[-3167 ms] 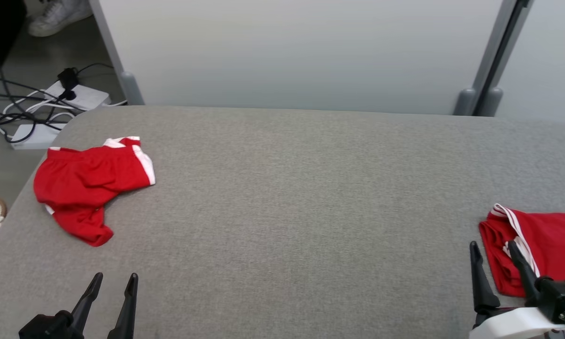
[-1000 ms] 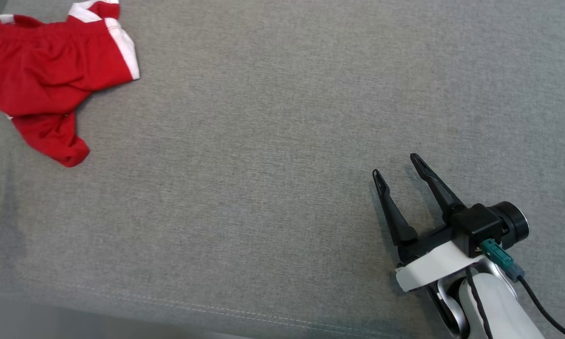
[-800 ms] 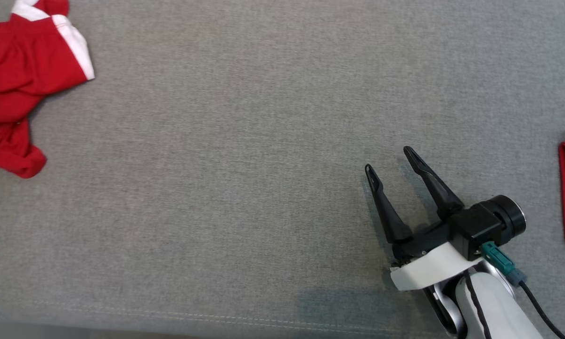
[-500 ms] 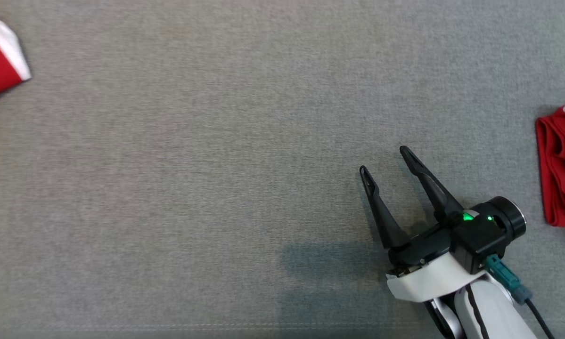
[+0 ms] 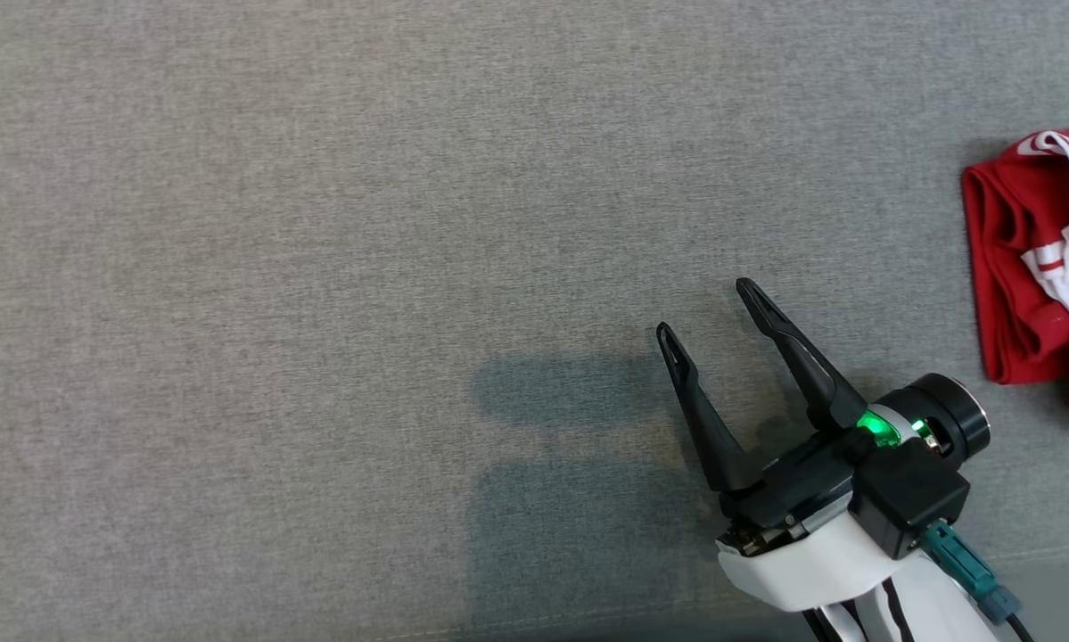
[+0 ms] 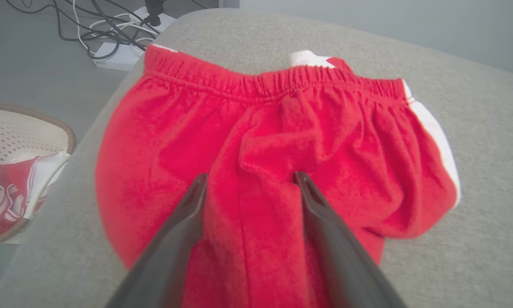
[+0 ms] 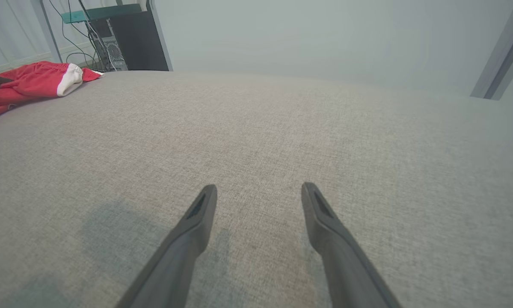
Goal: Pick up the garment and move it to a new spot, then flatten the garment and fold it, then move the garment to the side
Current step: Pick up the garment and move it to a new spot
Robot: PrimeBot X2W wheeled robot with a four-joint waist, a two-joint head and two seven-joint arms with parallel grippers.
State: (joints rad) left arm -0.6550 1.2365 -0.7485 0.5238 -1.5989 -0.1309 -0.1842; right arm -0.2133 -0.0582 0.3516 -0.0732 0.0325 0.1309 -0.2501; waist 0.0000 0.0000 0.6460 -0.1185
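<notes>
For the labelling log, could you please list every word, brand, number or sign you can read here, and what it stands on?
None: no text can be read in these pictures.
The shorts, folded garment, basket, power strip and right gripper carry no legible marks.
Any marking on the computer tower is too small to tell.

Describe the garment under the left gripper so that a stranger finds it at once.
On the grey padded table, at the corner near the floor cables, lie red shorts beneath the left gripper. Unlike the folded, thin-striped red garment, they are crumpled, with a broad white side panel.
</notes>
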